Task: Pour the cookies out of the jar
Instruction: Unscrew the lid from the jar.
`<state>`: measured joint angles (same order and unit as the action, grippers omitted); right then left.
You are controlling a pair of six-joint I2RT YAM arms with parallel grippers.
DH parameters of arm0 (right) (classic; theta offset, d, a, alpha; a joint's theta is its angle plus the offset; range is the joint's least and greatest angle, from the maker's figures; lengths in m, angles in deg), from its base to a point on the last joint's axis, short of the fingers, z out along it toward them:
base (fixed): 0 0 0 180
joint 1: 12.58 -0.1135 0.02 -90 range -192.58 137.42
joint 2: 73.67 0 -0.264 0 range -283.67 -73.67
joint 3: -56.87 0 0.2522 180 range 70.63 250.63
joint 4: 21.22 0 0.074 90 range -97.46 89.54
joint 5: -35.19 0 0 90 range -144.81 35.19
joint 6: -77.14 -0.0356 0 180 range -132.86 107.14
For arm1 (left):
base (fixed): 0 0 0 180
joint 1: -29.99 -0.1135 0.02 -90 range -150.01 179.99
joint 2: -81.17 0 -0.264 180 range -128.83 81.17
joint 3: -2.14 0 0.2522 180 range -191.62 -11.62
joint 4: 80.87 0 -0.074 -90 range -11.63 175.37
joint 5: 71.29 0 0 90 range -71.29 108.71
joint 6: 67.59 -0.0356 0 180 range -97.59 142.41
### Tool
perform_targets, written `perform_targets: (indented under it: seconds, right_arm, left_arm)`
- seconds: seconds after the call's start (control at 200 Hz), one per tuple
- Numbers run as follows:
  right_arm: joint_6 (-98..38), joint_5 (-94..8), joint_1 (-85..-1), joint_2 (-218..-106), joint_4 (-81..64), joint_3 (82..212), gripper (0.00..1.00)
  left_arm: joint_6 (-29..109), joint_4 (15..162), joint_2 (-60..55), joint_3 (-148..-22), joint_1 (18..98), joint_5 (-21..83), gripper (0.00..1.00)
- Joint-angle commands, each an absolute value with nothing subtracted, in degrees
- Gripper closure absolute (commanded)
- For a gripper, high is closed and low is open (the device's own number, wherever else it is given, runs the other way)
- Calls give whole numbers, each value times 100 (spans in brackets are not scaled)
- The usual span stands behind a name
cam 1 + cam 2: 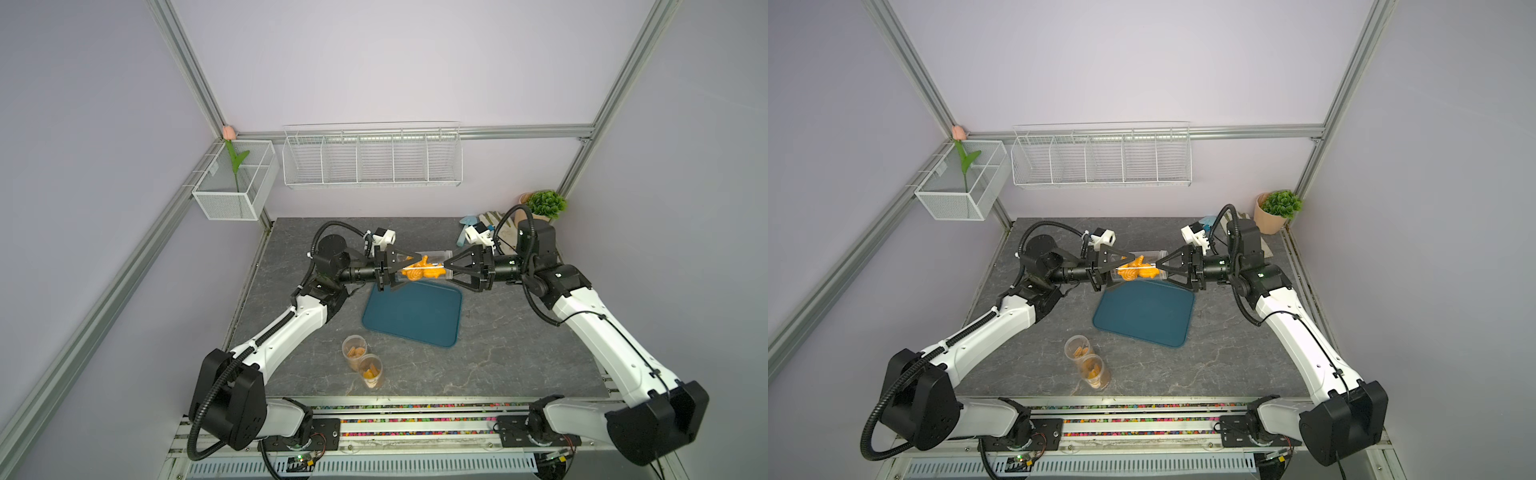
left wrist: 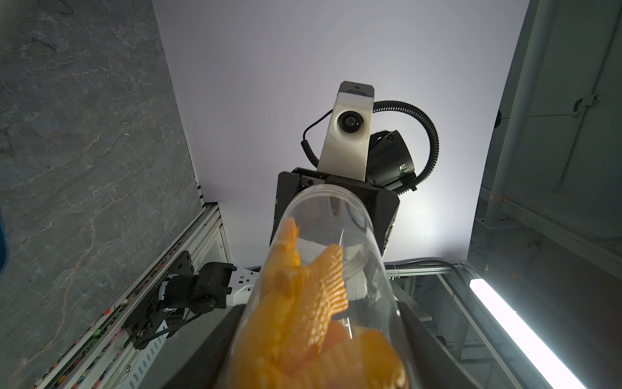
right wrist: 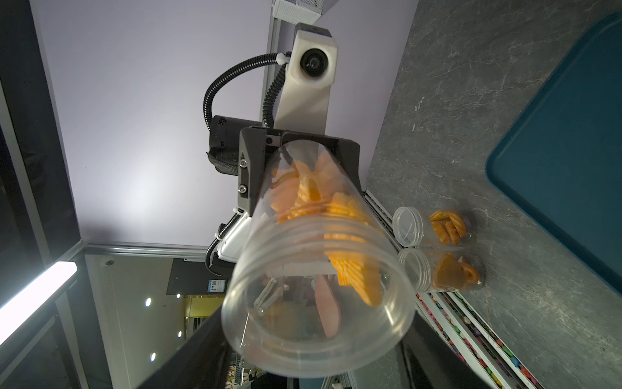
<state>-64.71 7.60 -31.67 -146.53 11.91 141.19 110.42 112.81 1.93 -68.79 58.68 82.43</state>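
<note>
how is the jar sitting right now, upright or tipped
Tipped on its side: in both top views the jar lies level, raised off the table, with the cookies inside it.

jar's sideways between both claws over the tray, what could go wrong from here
1. The jar lies level over the far edge of the tray, with its mouth near the tray's back corner. Cookies could land on the table instead.
2. The right claw stands right at the mouth. It may block the cookies or jolt the jar in the left claw.
</note>
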Motion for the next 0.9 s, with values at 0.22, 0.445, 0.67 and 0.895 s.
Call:
perform_targets:
  seconds: [0.22,0.445,0.67,0.895]
  right_arm:
    - [-5449,893,-3112,-14686,1653,14259,30]
    - [-5636,1021,-3108,-14865,1487,14428,16]
    - [-5775,1076,-3098,-14836,1302,14419,18]
    - [-5881,1153,-3080,-14860,1190,14404,20]
  left_arm:
    - [11163,11454,212,-7139,5907,8418,36]
    - [11163,11446,216,-7095,5917,8426,36]
    - [11167,11439,224,-7126,5920,8432,36]
    - [11148,11392,297,-7051,5926,8435,36]
